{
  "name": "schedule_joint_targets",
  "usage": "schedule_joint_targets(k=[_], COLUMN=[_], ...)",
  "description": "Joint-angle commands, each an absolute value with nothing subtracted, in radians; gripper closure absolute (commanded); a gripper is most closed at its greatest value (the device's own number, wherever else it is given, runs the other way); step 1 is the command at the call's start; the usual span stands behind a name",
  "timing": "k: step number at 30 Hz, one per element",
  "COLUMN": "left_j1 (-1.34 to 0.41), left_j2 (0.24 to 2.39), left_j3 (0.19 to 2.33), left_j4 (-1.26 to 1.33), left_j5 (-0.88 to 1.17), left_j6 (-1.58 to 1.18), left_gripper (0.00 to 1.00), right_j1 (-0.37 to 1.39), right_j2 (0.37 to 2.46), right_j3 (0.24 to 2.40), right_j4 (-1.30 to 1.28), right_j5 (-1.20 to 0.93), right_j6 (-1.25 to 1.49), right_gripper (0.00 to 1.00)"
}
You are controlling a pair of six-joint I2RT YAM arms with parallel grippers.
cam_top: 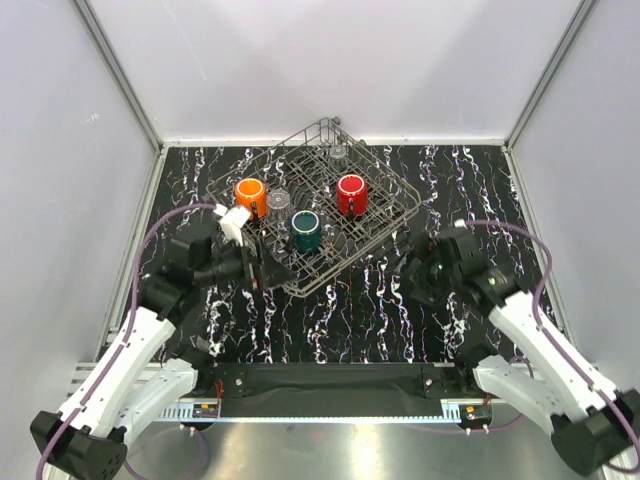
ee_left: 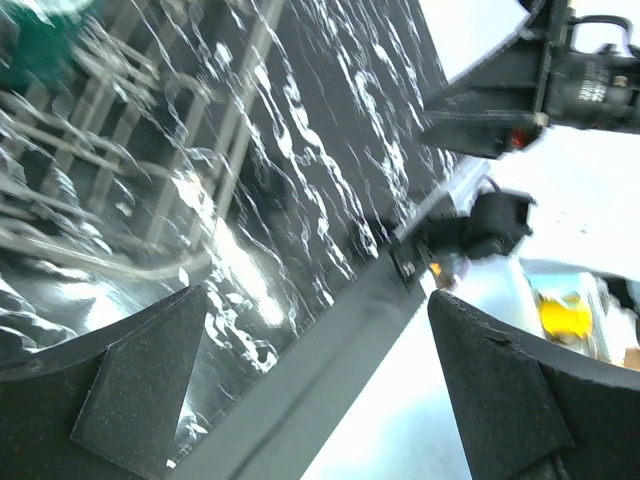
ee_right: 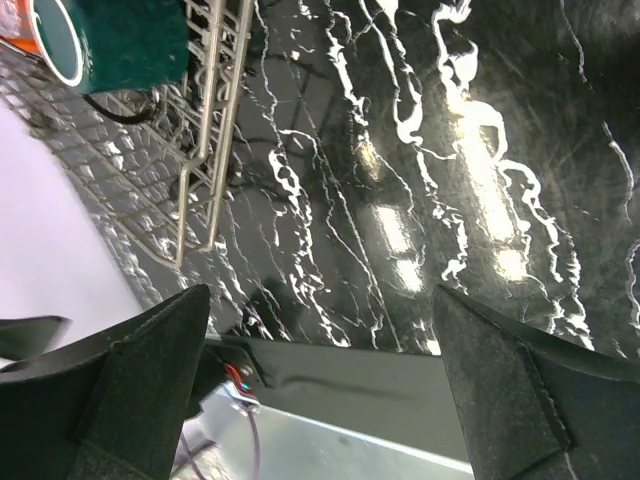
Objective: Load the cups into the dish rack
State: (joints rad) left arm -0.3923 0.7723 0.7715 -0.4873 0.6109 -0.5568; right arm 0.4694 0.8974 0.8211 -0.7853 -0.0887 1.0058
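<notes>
1. The dish rack [cam_top: 385, 215] is sitting on the black white-veined table [cam_top: 480, 190]. It is turned corner-on like a diamond, in the middle to far part of the tabletop.
2. The orange cup [cam_top: 250, 192] is sitting inside the rack at its left corner, with its base showing to the top camera.
3. The red cup [cam_top: 351, 193] is sitting inside the rack, right of centre and well apart from the orange one.
4. The dark teal cup [cam_top: 306, 230] is sitting inside the rack close to the near-left side, nearer the arms than the other two coloured cups.
5. One clear cup [cam_top: 279, 201] is standing in the rack just beside the orange cup, on its right. A second clear cup [cam_top: 338, 153] is sitting at the rack's far corner.
6. The left gripper [ee_left: 315, 300] is hanging high by the rack's near-left side. Its fingers [ee_left: 140, 390] are spread apart with nothing between them. Its wrist view is blurred, but the gripper is not touching the wire.
7. The right gripper [ee_right: 320, 295] is hovering over bare table near the rack's near-right side, apart from the rack. Its fingers [ee_right: 520, 400] are spread wide and gripping nothing.
8. The right wrist view is showing the teal cup resting among the rack's tines, with a sliver of orange behind it.
</notes>
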Motion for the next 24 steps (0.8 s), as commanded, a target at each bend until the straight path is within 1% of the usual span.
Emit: schedule_joint_targets(k=[1, 2, 7, 10, 14, 19, 24], left_j1=[-0.423, -0.436, -0.446, -0.448, -0.446, -0.448, -0.446], left_j2=[0.720, 0.709, 0.681, 0.654, 0.588, 0.479, 0.316], left_j3=[0.695, 0.666, 0.597, 0.543, 0.522, 0.476, 0.254], left_j4=[-0.377, -0.353, -0.275, -0.233, -0.271, -0.319, -0.144], left_j5=[0.712, 0.718, 0.752, 0.772, 0.747, 0.667, 0.660], left_j6=[-0.627, -0.646, -0.718, -0.775, -0.762, -0.808, -0.969], left_gripper=[0.01, 0.01, 0.01, 0.01, 0.01, 0.01, 0.01], right_j1=[0.465, 0.465, 0.465, 0.465, 0.465, 0.465, 0.465], right_j2=[0.746, 0.667, 0.416, 0.344, 0.226, 0.123, 0.012], right_j3=[0.670, 0.641, 0.519, 0.465, 0.407, 0.370, 0.307], right_j4=[-0.602, -0.591, -0.644, -0.708, -0.753, -0.798, -0.818], right_j5=[-0.058, -0.052, -0.008, -0.037, -0.066, -0.103, -0.169], right_j6=[1.158, 1.169, 1.226, 1.262, 1.296, 1.362, 1.330], right_gripper=[0.00, 0.00, 0.00, 0.00, 0.00, 0.00, 0.00])
